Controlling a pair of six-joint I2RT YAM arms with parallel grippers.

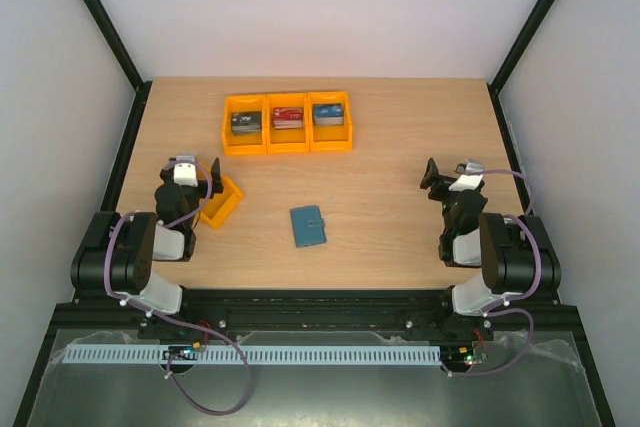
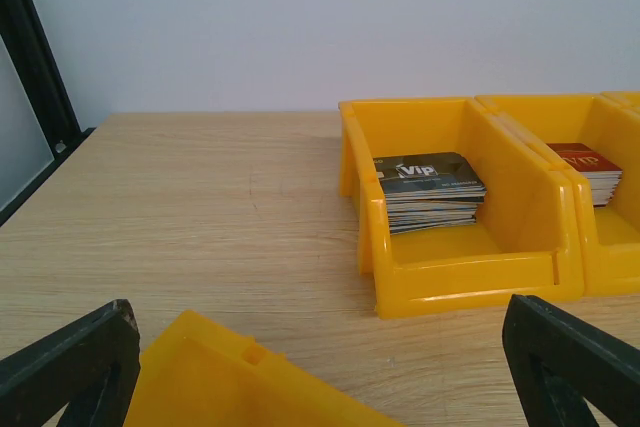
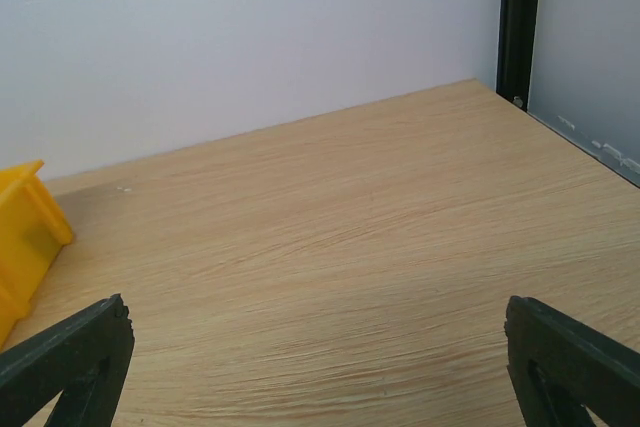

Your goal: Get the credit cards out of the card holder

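The card holder [image 1: 308, 226] is a small teal-blue wallet lying flat and closed on the wooden table, near the middle and a little toward the front, with its snap tab on the right side. The credit cards are in view in the orange bins at the back. My left gripper [image 1: 192, 175] rests at the left, well apart from the holder, open and empty; in the left wrist view [image 2: 320, 367] its jaws stand wide above an orange bin's corner. At the right my right gripper [image 1: 452, 173] is open with nothing in it, and the right wrist view [image 3: 320, 367] shows only bare wood between the fingers.
A row of three orange bins [image 1: 288, 139] stands at the back, each with a stack of cards; the leftmost stack [image 2: 430, 190] has a dark top card. A single orange bin [image 1: 222, 200] lies tilted beside my left gripper. Black frame posts [image 3: 520, 17] edge the table.
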